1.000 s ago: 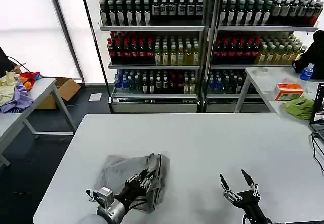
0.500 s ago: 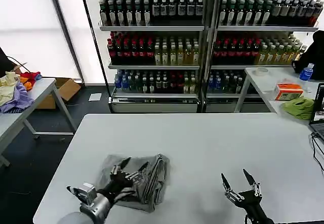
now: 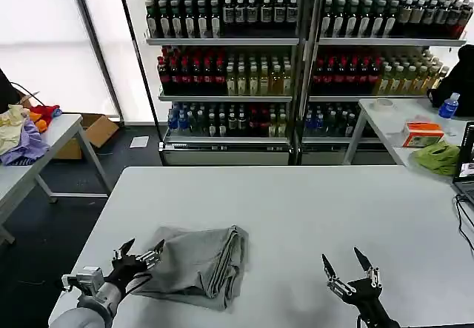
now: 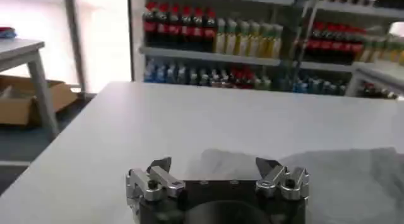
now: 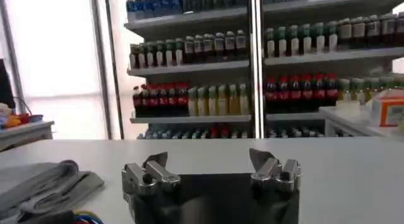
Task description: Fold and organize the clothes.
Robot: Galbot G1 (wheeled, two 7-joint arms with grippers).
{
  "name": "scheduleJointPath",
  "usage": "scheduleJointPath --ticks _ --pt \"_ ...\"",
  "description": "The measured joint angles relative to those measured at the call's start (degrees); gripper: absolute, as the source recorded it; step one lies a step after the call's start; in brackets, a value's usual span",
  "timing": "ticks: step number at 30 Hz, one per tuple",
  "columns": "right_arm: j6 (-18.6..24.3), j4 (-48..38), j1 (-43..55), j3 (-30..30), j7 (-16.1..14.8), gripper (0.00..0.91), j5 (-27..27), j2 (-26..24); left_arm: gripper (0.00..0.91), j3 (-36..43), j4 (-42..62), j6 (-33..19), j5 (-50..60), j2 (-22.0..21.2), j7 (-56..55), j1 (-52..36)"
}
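- One broad white rectangular table point(image 3: 311, 202) lay before you, with tall metal shelves of bottled drinks point(image 3: 296, 54) standing behind it.
- One light grey cotton shirt point(image 3: 198, 263), folded into a thick bundle, rested on the table's near left part, with its layered edges toward the table's centre; in the right wrist view you saw the same bundle point(image 5: 44, 184) lying off to one side.
- On a side table at the far left sat a heap of yellow, purple and red garments point(image 3: 22, 129), and a crumpled green cloth point(image 3: 438, 156) lay on another table at the far right.
- Your left gripper point(image 3: 138, 253) hovered just beside the shirt's left edge, its fingers spread and holding nothing; the left wrist view showed both fingers point(image 4: 158, 175) apart over the table.
- Your right gripper point(image 3: 346, 267) sat low at the near right, well apart from the shirt, its fingers point(image 5: 153, 170) splayed wide and empty.
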Motion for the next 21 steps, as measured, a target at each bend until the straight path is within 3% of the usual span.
scheduleJointPath --ticks 21 --pt "0.14 0.67 -0.74 -0.27 -0.06 0.907 -0.76 0.94 0.907 1.8 0.78 1.0 2.75 -4.7 -1.87 0.84"
